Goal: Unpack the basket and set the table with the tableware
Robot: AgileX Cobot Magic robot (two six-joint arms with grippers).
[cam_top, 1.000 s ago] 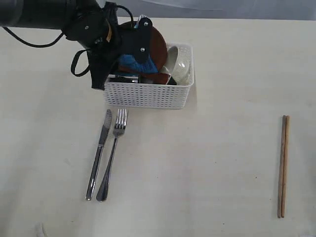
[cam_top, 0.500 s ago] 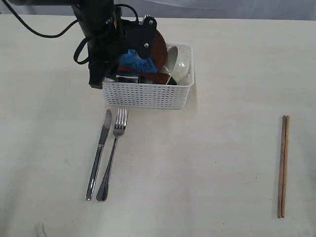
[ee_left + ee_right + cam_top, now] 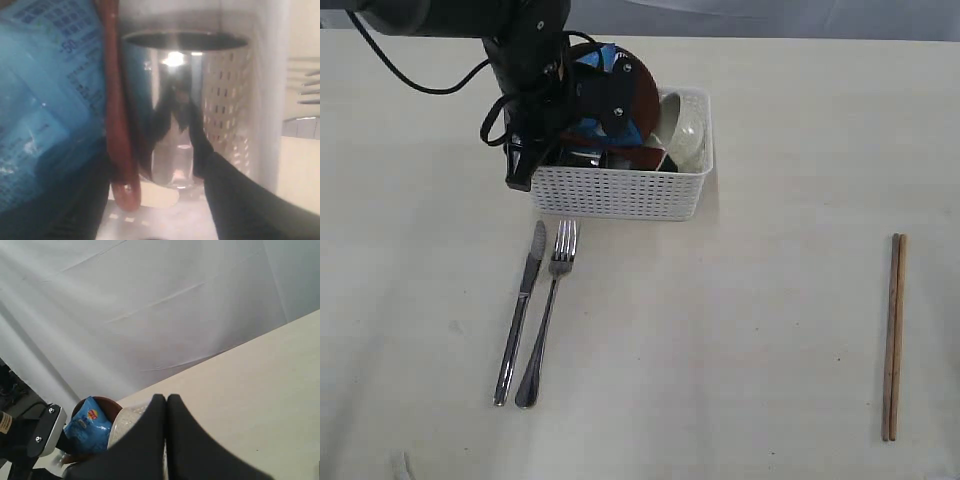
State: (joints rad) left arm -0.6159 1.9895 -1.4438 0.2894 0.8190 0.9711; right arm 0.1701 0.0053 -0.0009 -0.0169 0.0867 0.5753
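Observation:
The white basket point(image 3: 620, 192) stands at the back left of the table point(image 3: 740, 330). Leaning inside it are the brown plate point(image 3: 642, 92) and the pale bowl point(image 3: 686, 130). My left gripper point(image 3: 160, 200) reaches down into the basket's left end and is open. The steel cup point(image 3: 175, 100) and the red-brown spoon point(image 3: 118, 130) lie between its fingers point(image 3: 240, 200). In front of the basket lie the knife point(image 3: 520, 312) and the fork point(image 3: 547, 320). The chopsticks point(image 3: 893, 336) lie at the far right. My right gripper point(image 3: 166, 405) is shut and holds nothing, raised above the table.
A blue snack packet point(image 3: 605, 128) leans against the plate, beside the spoon; it also shows close up as packet point(image 3: 45, 100). The left arm's black body point(image 3: 525, 60) and its cables hang over the basket's left end.
The left arm has lowered its gripper into the basket's left end, with its jaws a little wider. Nothing on the table has moved.

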